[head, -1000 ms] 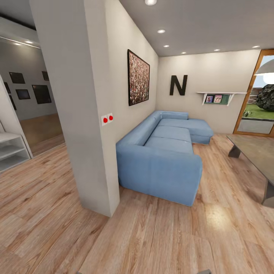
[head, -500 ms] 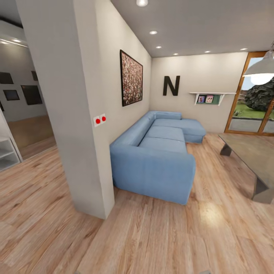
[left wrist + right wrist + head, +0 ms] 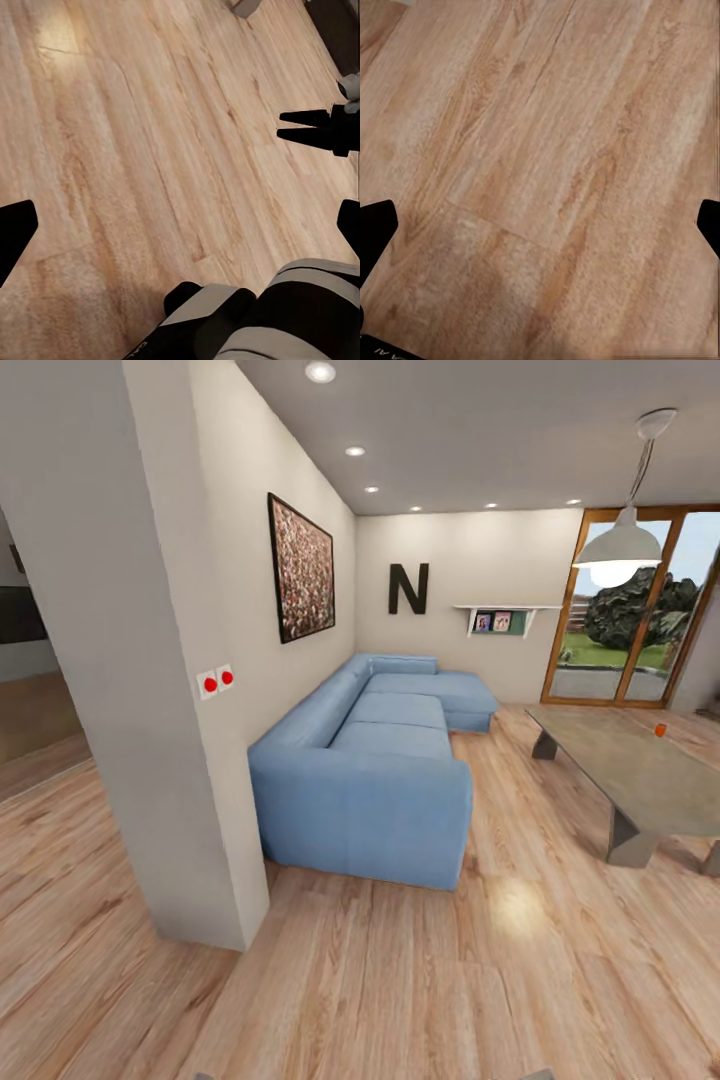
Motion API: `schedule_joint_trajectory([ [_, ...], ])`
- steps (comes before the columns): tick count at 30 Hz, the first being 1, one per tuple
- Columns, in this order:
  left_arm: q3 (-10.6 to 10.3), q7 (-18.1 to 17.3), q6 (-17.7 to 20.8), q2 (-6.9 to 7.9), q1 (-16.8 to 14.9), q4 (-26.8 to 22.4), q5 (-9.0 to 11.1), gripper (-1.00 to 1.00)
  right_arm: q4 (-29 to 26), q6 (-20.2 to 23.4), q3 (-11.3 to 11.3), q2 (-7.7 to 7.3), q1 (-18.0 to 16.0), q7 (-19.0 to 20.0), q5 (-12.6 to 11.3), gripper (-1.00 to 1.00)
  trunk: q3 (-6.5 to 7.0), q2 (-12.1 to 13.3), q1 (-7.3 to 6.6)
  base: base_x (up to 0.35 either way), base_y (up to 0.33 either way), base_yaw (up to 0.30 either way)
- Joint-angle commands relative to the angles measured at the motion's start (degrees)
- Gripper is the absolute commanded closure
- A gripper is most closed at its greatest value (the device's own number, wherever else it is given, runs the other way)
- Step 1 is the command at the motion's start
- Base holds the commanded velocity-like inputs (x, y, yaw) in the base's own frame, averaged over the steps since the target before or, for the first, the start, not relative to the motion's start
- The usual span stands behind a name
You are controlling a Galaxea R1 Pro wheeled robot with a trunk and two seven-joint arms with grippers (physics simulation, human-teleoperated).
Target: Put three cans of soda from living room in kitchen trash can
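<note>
Across the living room, near the far right edge of the low grey table [image 3: 620, 760], an orange can of soda [image 3: 660, 729] standing upright. Newly in sight after a rightward swing of the head camera over the last second, with the pillar [image 3: 150, 710], blue sofa [image 3: 380, 780] and letter N [image 3: 408, 588] merely shifted leftward in the picture. Left gripper [image 3: 180, 229] and right gripper [image 3: 540, 225] both spread wide above bare plank floor [image 3: 547, 150], holding nothing; probably the approach phase, no pickup begun, the table yet to be reached.
</note>
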Motion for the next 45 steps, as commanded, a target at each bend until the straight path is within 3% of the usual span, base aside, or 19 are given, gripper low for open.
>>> schedule_joint_trajectory([
  [1, 0.0, 0.0, 0.0, 0.00, 0.0, 0.0, 0.0, -1.00, 0.0, 0.0, 0.0, 0.00, 0.0, 0.0, 0.0, -1.00, 0.03, 0.0, 0.00, 0.000, 0.000, -0.261],
  [45, 0.0, 0.1, 0.0, 0.00, 0.0, 0.0, 0.0, -1.00, 0.0, 0.1, 0.1, 0.00, 0.0, 0.1, 0.0, -1.00, 0.72, 0.0, 0.00, 0.000, 0.000, -0.294],
])
